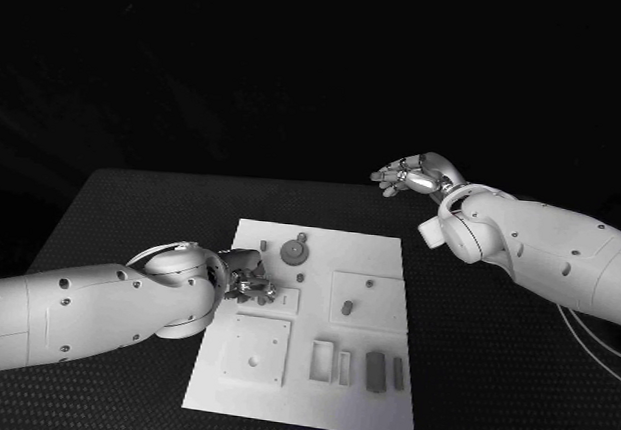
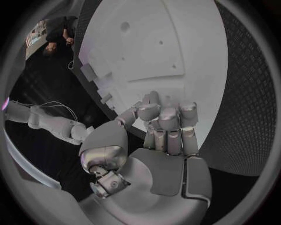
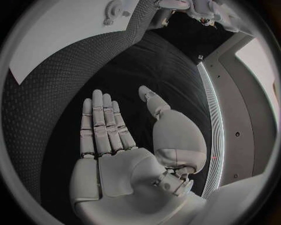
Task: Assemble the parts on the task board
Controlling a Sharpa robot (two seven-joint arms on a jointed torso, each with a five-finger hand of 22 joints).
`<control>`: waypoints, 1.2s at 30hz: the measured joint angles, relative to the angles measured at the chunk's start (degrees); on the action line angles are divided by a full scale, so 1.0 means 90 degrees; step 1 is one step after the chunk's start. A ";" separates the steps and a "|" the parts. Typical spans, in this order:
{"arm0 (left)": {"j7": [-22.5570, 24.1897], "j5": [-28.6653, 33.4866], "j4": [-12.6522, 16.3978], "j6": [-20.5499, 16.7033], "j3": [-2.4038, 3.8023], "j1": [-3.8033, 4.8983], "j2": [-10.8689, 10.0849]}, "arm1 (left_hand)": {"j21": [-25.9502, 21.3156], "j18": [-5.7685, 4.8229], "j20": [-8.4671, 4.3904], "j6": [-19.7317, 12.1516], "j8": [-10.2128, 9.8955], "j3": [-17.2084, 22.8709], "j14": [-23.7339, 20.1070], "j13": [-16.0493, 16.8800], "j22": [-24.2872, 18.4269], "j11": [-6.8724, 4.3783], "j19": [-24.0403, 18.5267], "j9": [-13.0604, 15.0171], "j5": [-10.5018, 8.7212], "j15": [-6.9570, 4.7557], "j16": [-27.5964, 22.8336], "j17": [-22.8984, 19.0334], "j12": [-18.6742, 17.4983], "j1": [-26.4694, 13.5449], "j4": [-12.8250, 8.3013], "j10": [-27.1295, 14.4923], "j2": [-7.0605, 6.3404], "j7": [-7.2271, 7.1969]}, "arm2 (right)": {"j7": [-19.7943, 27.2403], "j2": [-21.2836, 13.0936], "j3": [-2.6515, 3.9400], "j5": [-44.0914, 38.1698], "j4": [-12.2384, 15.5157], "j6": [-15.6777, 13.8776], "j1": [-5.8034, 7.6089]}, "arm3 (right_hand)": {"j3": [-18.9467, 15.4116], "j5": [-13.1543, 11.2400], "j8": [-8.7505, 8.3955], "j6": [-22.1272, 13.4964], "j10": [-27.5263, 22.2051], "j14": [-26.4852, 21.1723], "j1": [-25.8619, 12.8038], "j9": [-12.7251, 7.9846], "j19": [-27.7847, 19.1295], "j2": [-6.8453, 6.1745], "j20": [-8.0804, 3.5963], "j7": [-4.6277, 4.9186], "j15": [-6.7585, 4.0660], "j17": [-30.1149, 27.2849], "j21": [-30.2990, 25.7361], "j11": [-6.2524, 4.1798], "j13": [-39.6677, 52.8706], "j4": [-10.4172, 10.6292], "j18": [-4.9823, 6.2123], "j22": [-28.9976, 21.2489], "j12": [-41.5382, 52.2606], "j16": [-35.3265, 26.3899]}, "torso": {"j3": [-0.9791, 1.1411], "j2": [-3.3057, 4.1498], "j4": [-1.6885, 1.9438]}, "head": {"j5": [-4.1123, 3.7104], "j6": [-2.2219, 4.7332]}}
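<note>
Left hand [image 1: 248, 276] hovers over the white rectangular task board's [image 1: 367, 415] left edge, fingers curled in, seemingly empty. Best to uncurl before reaching the small grey parts [image 1: 346, 307] mid-board. Right hand [image 1: 418, 175] spread flat, empty, well beyond the board.

surface: black table [image 1: 123, 210] | on it: white task board [image 1: 368, 400], lying flat at the middle

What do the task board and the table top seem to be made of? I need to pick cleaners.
Task board: looks like matte white plastic, smooth with recessed pockets, though painted metal is possible. Table: black with a fine dotted texture, probably a rubber or foam mat.
</note>
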 measured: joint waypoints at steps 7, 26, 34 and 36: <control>-0.0008 -0.0022 -0.0001 -0.0019 0.0000 -0.0006 0.0005 | 0.0000 0.0000 0.0001 0.0024 0.0000 -0.0008 0.0000 0.0000 0.0000 0.0000 0.0001 -0.0009 -0.0024 0.0000 0.0025 0.0000 0.0024 -0.0003 0.0006 0.0000 0.0003 -0.0021 | 0.0000 -0.0001 0.0000 0.0002 0.0002 0.0001 -0.0003 | 0.0000 0.0025 0.0000 0.0000 0.0000 0.0004 0.0000 -0.0006 0.0000 0.0000 0.0000 0.0000 -0.0004 0.0000 0.0000 0.0000 -0.0013 0.0000 0.0000 0.0006 0.0000 0.0000 | -0.0001 0.0001 -0.0004 | 0.0004 0.0007; 0.0004 -0.0054 -0.0008 -0.0068 -0.0001 -0.0016 0.0013 | 0.0024 0.0000 0.0002 0.0075 0.0002 0.0073 0.0002 -0.0056 -0.0002 0.0023 0.0002 -0.0060 -0.0122 -0.0002 0.0049 -0.0054 0.0067 0.0128 0.0051 -0.0023 -0.0252 -0.0033 | -0.0003 -0.0007 0.0000 0.0014 -0.0002 0.0005 -0.0011 | 0.0000 0.0031 0.0000 0.0000 0.0022 0.0004 -0.0027 -0.0012 0.0000 0.0027 0.0000 0.0000 -0.0004 -0.0006 -0.0026 0.0023 -0.0026 0.0000 0.0000 0.0013 0.0000 0.0000 | -0.0003 0.0002 -0.0006 | 0.0001 0.0008; 0.0007 -0.0056 -0.0014 -0.0095 -0.0003 -0.0019 0.0020 | 0.0024 0.0000 0.0002 0.0077 0.0001 0.0073 0.0020 -0.0064 -0.0002 0.0022 0.0002 -0.0061 -0.0097 -0.0021 0.0049 -0.0061 0.0067 0.0128 0.0051 -0.0023 -0.0252 -0.0035 | -0.0004 -0.0008 0.0000 0.0018 -0.0002 0.0007 -0.0013 | 0.0000 0.0049 0.0000 0.0000 0.0022 -0.0013 -0.0026 -0.0015 -0.0024 0.0027 0.0024 0.0000 0.0013 -0.0011 -0.0026 0.0023 -0.0032 0.0000 0.0000 0.0019 0.0000 0.0000 | -0.0005 0.0002 -0.0006 | -0.0002 0.0010; 0.0007 -0.0061 -0.0016 -0.0096 -0.0003 -0.0019 0.0021 | 0.0024 0.0000 0.0002 0.0077 0.0001 0.0082 0.0020 -0.0072 -0.0003 0.0022 0.0002 -0.0060 -0.0097 -0.0021 0.0049 -0.0061 0.0067 0.0120 0.0059 -0.0022 -0.0260 -0.0035 | -0.0005 -0.0009 0.0000 0.0019 -0.0002 0.0007 -0.0013 | 0.0000 0.0049 0.0000 0.0000 0.0022 -0.0013 -0.0026 -0.0018 -0.0024 0.0027 0.0024 0.0000 0.0013 -0.0011 -0.0026 0.0023 -0.0032 0.0000 0.0000 0.0019 0.0000 0.0000 | -0.0005 0.0002 -0.0006 | -0.0003 0.0010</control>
